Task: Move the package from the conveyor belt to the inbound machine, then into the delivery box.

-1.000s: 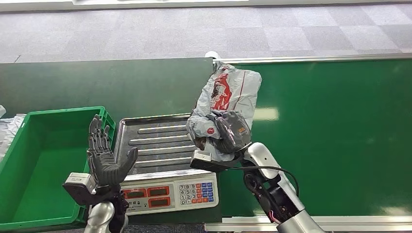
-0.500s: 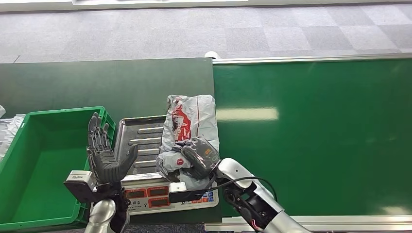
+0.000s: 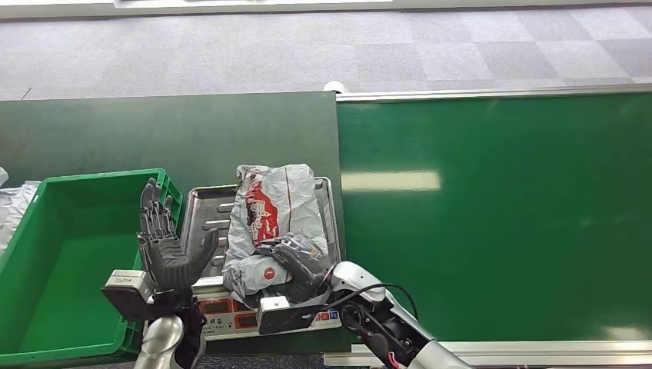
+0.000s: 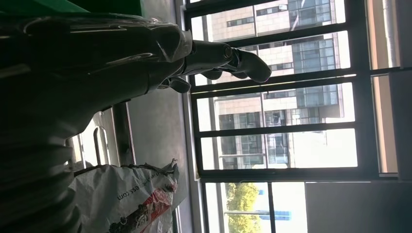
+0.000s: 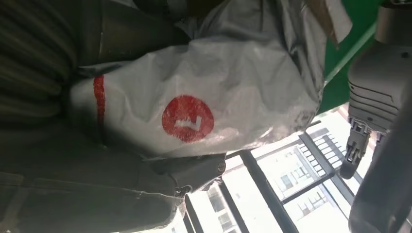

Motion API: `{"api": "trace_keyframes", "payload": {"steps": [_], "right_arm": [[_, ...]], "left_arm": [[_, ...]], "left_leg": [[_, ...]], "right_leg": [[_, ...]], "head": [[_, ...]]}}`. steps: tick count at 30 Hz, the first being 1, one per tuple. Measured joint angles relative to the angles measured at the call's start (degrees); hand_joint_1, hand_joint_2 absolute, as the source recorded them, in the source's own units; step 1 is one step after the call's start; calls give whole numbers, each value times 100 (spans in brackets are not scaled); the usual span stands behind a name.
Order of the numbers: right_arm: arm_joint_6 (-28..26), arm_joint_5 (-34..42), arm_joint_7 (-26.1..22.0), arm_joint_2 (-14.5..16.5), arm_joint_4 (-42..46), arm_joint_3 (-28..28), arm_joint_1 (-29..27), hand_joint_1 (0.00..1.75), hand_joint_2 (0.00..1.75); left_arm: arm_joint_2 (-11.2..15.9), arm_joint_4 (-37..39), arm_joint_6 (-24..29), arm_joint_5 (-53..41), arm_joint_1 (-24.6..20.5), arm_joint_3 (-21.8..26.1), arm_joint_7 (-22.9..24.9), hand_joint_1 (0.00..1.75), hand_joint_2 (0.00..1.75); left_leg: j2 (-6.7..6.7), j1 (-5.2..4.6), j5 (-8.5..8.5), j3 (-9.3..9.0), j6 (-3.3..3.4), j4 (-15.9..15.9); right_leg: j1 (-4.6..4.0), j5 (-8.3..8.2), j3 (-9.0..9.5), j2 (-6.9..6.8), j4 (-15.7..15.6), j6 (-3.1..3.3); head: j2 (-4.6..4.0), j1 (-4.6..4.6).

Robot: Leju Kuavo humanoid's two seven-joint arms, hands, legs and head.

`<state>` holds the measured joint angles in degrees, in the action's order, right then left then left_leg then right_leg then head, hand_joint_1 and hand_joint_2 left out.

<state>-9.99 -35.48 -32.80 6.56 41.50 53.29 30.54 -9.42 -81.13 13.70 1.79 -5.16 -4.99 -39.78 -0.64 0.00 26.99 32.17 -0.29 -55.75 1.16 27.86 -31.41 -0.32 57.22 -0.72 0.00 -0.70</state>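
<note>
In the head view, the grey package (image 3: 275, 215) is being released at its near end by the right hand (image 3: 298, 265) over the scale tray (image 3: 206, 215). The left hand (image 3: 165, 244) is raised, spread, holding nothing, beside the green box (image 3: 46, 231). In the right wrist view, the package (image 5: 204, 102) is seen between the opening fingers.

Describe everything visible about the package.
The package is a crinkled grey plastic mailer bag with red print and a red round mark at its near end. It lies lengthwise over the scale's metal tray, soft and bulging. The right robot hand is releasing its near end.
</note>
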Motion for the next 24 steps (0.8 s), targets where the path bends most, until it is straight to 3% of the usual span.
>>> {"api": "trace_keyframes", "payload": {"steps": [6, 24], "right_arm": [[1192, 1634, -513, 22, 184, -307, -169, 0, 175], [2509, 2335, -710, 31, 1027, -1210, -920, 0, 175]], "left_arm": [[2, 2, -16, 3, 25, -3, 0, 0, 175], [2, 96, -232, 99, 32, -19, 0, 0, 175]], "left_leg": [[1, 0, 0, 0, 0, -1], [1, 0, 1, 0, 0, -1]], "right_leg": [[0, 0, 1, 0, 0, 0], [0, 0, 0, 0, -1, 0]], "head": [[0, -1], [0, -1]]}}
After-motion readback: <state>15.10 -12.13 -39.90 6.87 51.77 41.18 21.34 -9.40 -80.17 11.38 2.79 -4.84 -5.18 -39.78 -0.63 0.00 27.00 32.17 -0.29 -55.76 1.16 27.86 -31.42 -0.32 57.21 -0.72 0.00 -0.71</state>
